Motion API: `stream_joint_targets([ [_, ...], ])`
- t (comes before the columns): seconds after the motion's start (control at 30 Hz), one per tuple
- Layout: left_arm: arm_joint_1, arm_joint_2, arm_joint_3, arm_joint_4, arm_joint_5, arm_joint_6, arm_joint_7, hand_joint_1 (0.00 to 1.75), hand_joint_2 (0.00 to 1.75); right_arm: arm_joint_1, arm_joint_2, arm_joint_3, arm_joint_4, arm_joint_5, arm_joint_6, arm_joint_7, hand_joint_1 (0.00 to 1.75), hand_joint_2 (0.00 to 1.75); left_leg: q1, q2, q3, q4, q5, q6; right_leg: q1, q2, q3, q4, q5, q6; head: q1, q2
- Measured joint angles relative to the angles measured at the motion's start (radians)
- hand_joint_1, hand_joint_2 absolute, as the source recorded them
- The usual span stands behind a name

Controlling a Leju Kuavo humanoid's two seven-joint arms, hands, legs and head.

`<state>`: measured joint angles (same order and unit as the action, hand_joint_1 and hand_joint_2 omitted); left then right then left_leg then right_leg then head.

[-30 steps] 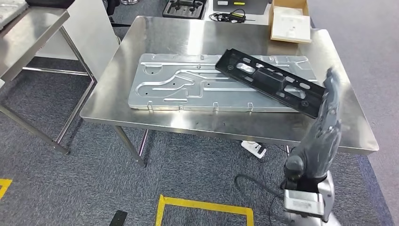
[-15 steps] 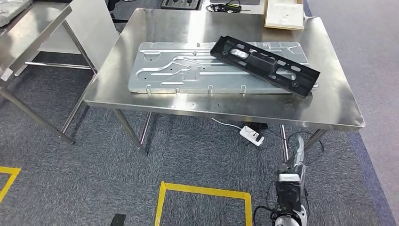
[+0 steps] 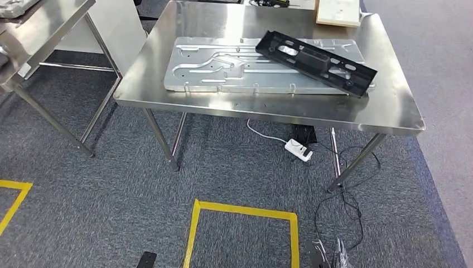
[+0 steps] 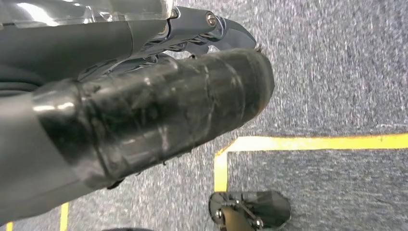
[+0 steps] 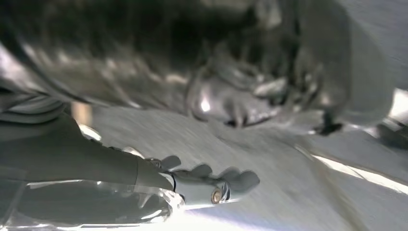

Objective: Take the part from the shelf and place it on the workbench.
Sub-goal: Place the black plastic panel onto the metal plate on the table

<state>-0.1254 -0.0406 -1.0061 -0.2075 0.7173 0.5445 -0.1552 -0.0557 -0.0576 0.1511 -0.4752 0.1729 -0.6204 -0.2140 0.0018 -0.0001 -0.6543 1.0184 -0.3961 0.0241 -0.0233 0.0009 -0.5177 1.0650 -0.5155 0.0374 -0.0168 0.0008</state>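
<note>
A long black plastic part (image 3: 315, 62) lies slanted on the steel workbench (image 3: 385, 106), its left end resting on a large embossed silver metal panel (image 3: 223, 64). No hand touches it. In the left wrist view my left hand (image 4: 159, 106) hangs over grey carpet and a yellow floor line, thumb and fingers stretched out with nothing between them. The right wrist view is blurred; there my right hand (image 5: 192, 185) shows its fingers extended and holds nothing.
A second steel table (image 3: 39, 25) stands at the left. A flat cardboard box (image 3: 337, 12) sits at the workbench's far right corner. Under the bench lie a white power strip (image 3: 295, 149) and cables. Yellow tape (image 3: 240, 211) marks a square on the carpet.
My right arm has dropped from beside the bench's right front edge down to the bottom edge of the head view. The whole head picture has shifted; the bench now sits higher and farther away.
</note>
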Motion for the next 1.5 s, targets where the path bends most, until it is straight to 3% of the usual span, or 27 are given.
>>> stream_joint_targets([
  [0.07, -0.001, -0.002, -0.003, 0.000, -0.011, 0.004, -0.003, 0.00, 0.00, -0.008, 0.011, 0.000, 0.045, 0.012, 0.054, 0.097, 0.00, 0.00, 0.000, 0.000, -0.006, 0.006, 0.013, -0.013, 0.006, 0.002, 0.022, -0.048, -0.019, -0.012, 0.000, 0.000],
  [0.13, 0.000, -0.002, -0.009, 0.000, -0.024, 0.002, 0.006, 0.00, 0.00, -0.009, 0.022, 0.000, 0.086, 0.023, 0.102, 0.161, 0.00, 0.00, 0.003, -0.001, -0.013, 0.011, 0.008, -0.027, 0.005, -0.003, 0.006, -0.047, -0.002, -0.030, 0.002, 0.000],
  [0.2, 0.002, -0.003, -0.019, 0.000, -0.043, 0.006, 0.018, 0.00, 0.00, -0.010, 0.032, 0.000, 0.115, 0.032, 0.149, 0.188, 0.00, 0.00, 0.007, -0.002, -0.036, 0.067, -0.070, -0.038, 0.003, -0.006, -0.018, -0.049, 0.022, -0.047, 0.000, 0.000],
  [0.27, 0.002, -0.003, -0.028, 0.000, -0.061, 0.018, 0.023, 0.00, 0.00, -0.010, 0.042, 0.000, 0.134, 0.036, 0.187, 0.194, 0.00, 0.00, 0.008, -0.001, -0.064, 0.181, -0.177, -0.045, 0.006, -0.007, -0.049, -0.047, 0.047, -0.053, -0.003, 0.000],
  [0.3, 0.000, -0.004, -0.033, 0.000, -0.066, 0.023, 0.023, 0.00, 0.00, -0.011, 0.046, 0.000, 0.143, 0.037, 0.198, 0.194, 0.00, 0.00, 0.008, -0.001, -0.068, 0.237, -0.203, -0.047, 0.008, -0.007, -0.065, -0.046, 0.059, -0.054, -0.003, 0.000],
  [0.33, -0.001, -0.004, -0.039, 0.000, -0.069, 0.025, 0.023, 0.00, 0.00, -0.011, 0.050, 0.000, 0.152, 0.038, 0.204, 0.194, 0.00, 0.00, 0.008, -0.001, -0.061, 0.272, -0.202, -0.047, 0.010, -0.008, -0.083, -0.043, 0.071, -0.054, -0.003, 0.000],
  [0.4, -0.002, -0.004, -0.049, 0.000, -0.071, 0.029, 0.025, 0.00, 0.00, -0.011, 0.057, 0.000, 0.166, 0.040, 0.210, 0.192, 0.00, 0.00, 0.007, 0.000, -0.001, 0.252, -0.147, -0.040, 0.014, -0.012, -0.117, -0.038, 0.092, -0.053, -0.003, 0.000],
  [0.43, -0.002, -0.004, -0.052, 0.000, -0.071, 0.032, 0.027, 0.00, 0.00, -0.012, 0.059, 0.000, 0.172, 0.042, 0.214, 0.190, 0.00, 0.00, 0.005, 0.007, 0.050, 0.200, -0.125, -0.033, 0.015, -0.015, -0.130, -0.035, 0.100, -0.052, -0.003, 0.000],
  [0.5, -0.007, -0.004, -0.058, 0.000, -0.071, 0.041, 0.033, 0.00, 0.00, -0.011, 0.061, 0.001, 0.182, 0.051, 0.226, 0.187, 0.00, 0.00, -0.005, 0.034, 0.158, 0.051, -0.142, -0.018, 0.019, -0.024, -0.143, -0.033, 0.115, -0.046, -0.003, 0.000],
  [0.57, -0.016, -0.005, -0.067, 0.000, -0.071, 0.050, 0.049, 0.00, 0.00, -0.012, 0.064, 0.003, 0.194, 0.059, 0.237, 0.191, 0.00, 0.00, -0.013, 0.045, 0.206, -0.039, -0.173, -0.002, 0.019, -0.041, -0.143, -0.037, 0.130, -0.034, -0.002, 0.000],
  [0.63, -0.018, -0.009, -0.078, 0.000, -0.071, 0.051, 0.081, 0.00, 0.00, -0.015, 0.068, 0.009, 0.206, 0.072, 0.241, 0.213, 0.00, 0.00, -0.013, 0.030, 0.202, -0.056, -0.159, 0.014, 0.016, -0.052, -0.142, -0.041, 0.140, -0.020, -0.002, 0.000],
  [0.67, -0.016, -0.011, -0.082, 0.000, -0.069, 0.049, 0.103, 0.00, 0.00, -0.016, 0.069, 0.013, 0.211, 0.082, 0.241, 0.229, 0.00, 0.00, -0.011, 0.023, 0.199, -0.061, -0.147, 0.021, 0.015, -0.047, -0.147, -0.030, 0.128, -0.014, -0.002, 0.000],
  [0.7, -0.012, -0.014, -0.085, 0.000, -0.067, 0.046, 0.126, 0.00, 0.00, -0.016, 0.070, 0.019, 0.216, 0.097, 0.242, 0.245, 0.00, 0.00, -0.009, 0.018, 0.195, -0.066, -0.136, 0.027, 0.014, -0.037, -0.160, 0.005, 0.098, -0.009, -0.001, 0.000],
  [0.8, -0.007, -0.025, -0.090, 0.000, -0.062, 0.031, 0.191, 0.00, 0.00, -0.018, 0.076, 0.043, 0.223, 0.160, 0.270, 0.268, 0.00, 0.00, -0.008, -0.003, 0.168, -0.057, -0.115, 0.036, 0.011, -0.013, -0.219, 0.187, -0.020, 0.000, -0.001, 0.000],
  [0.83, -0.006, -0.029, -0.093, 0.000, -0.060, 0.026, 0.205, 0.00, 0.00, -0.020, 0.079, 0.055, 0.224, 0.185, 0.287, 0.271, 0.00, 0.00, -0.008, -0.013, 0.158, -0.051, -0.110, 0.035, 0.011, -0.013, -0.222, 0.218, -0.032, 0.001, -0.001, 0.000],
  [0.9, -0.008, -0.035, -0.097, 0.000, -0.042, 0.016, 0.227, 0.00, 0.00, -0.032, 0.086, 0.090, 0.224, 0.242, 0.332, 0.276, 0.00, 0.00, -0.006, -0.034, 0.139, -0.035, -0.106, 0.031, 0.008, -0.006, -0.171, 0.168, -0.002, 0.001, -0.001, 0.000],
  [0.97, -0.021, -0.038, -0.097, 0.000, -0.010, 0.011, 0.252, 0.00, 0.00, -0.052, 0.095, 0.130, 0.224, 0.293, 0.385, 0.284, 0.00, 0.00, -0.005, -0.052, 0.120, -0.014, -0.107, 0.024, 0.004, 0.030, -0.093, 0.043, 0.034, -0.002, -0.001, 0.000],
  [1.0, -0.034, -0.038, -0.097, 0.000, 0.003, 0.010, 0.269, 0.00, 0.00, -0.063, 0.102, 0.150, 0.224, 0.312, 0.409, 0.290, 0.00, 0.00, -0.004, -0.061, 0.110, -0.004, -0.107, 0.018, 0.002, 0.046, -0.072, 0.003, 0.040, -0.006, -0.002, 0.000],
  [1.03, -0.050, -0.038, -0.097, 0.000, 0.012, 0.007, 0.284, 0.00, 0.00, -0.073, 0.110, 0.171, 0.224, 0.326, 0.428, 0.297, 0.00, 0.00, -0.003, -0.069, 0.100, 0.003, -0.106, 0.012, 0.002, 0.056, -0.064, -0.016, 0.038, -0.011, -0.002, 0.000],
  [1.1, -0.076, -0.038, -0.096, 0.000, 0.019, 0.003, 0.303, 0.00, 0.00, -0.085, 0.127, 0.208, 0.223, 0.340, 0.445, 0.306, 0.00, 0.00, 0.000, -0.088, 0.085, 0.006, -0.100, -0.003, 0.005, 0.043, -0.067, -0.017, 0.041, -0.023, -0.003, 0.000],
  [1.13, -0.083, -0.037, -0.095, 0.000, 0.021, 0.003, 0.308, 0.00, 0.00, -0.089, 0.133, 0.223, 0.222, 0.343, 0.448, 0.307, 0.00, 0.00, 0.001, -0.087, 0.082, 0.009, -0.100, -0.009, 0.005, 0.033, -0.067, -0.021, 0.044, -0.030, -0.002, 0.000],
  [1.2, -0.092, -0.034, -0.093, 0.000, 0.032, 0.009, 0.318, 0.00, 0.00, -0.096, 0.141, 0.249, 0.222, 0.355, 0.458, 0.304, 0.00, 0.00, 0.002, -0.058, 0.059, 0.053, -0.128, -0.021, 0.002, 0.014, -0.068, -0.028, 0.050, -0.044, -0.009, 0.000],
  [1.27, -0.106, -0.033, -0.091, 0.000, 0.042, 0.004, 0.344, 0.00, 0.00, -0.105, 0.143, 0.278, 0.222, 0.374, 0.482, 0.301, 0.00, 0.00, 0.004, -0.021, 0.004, 0.166, -0.187, -0.033, 0.004, -0.006, -0.072, -0.028, 0.053, -0.051, -0.015, 0.000],
  [1.3, -0.117, -0.031, -0.090, 0.000, 0.042, -0.011, 0.366, 0.00, 0.00, -0.109, 0.143, 0.295, 0.222, 0.381, 0.497, 0.307, 0.00, 0.00, 0.006, -0.015, -0.027, 0.226, -0.211, -0.036, 0.005, -0.019, -0.074, -0.028, 0.053, -0.052, -0.015, 0.000],
  [1.37, -0.144, -0.023, -0.090, 0.000, 0.048, -0.058, 0.414, 0.00, 0.00, -0.120, 0.143, 0.324, 0.222, 0.373, 0.524, 0.341, 0.00, 0.00, 0.008, -0.008, -0.048, 0.269, -0.209, -0.040, 0.006, -0.046, -0.076, -0.027, 0.054, -0.052, -0.015, 0.000],
  [1.43, -0.168, -0.011, -0.088, 0.001, 0.067, -0.111, 0.459, 0.00, 0.00, -0.132, 0.143, 0.336, 0.223, 0.344, 0.539, 0.379, 0.00, 0.00, 0.008, 0.007, 0.006, 0.170, -0.146, -0.037, 0.007, -0.069, -0.074, -0.027, 0.054, -0.052, -0.016, 0.000],
  [1.5, -0.191, 0.004, -0.081, 0.002, 0.093, -0.172, 0.499, 0.00, 0.00, -0.146, 0.139, 0.345, 0.223, 0.338, 0.550, 0.394, 0.00, 0.00, 0.000, 0.045, 0.071, 0.044, -0.101, -0.026, 0.011, -0.086, -0.072, -0.027, 0.055, -0.046, -0.015, 0.000],
])
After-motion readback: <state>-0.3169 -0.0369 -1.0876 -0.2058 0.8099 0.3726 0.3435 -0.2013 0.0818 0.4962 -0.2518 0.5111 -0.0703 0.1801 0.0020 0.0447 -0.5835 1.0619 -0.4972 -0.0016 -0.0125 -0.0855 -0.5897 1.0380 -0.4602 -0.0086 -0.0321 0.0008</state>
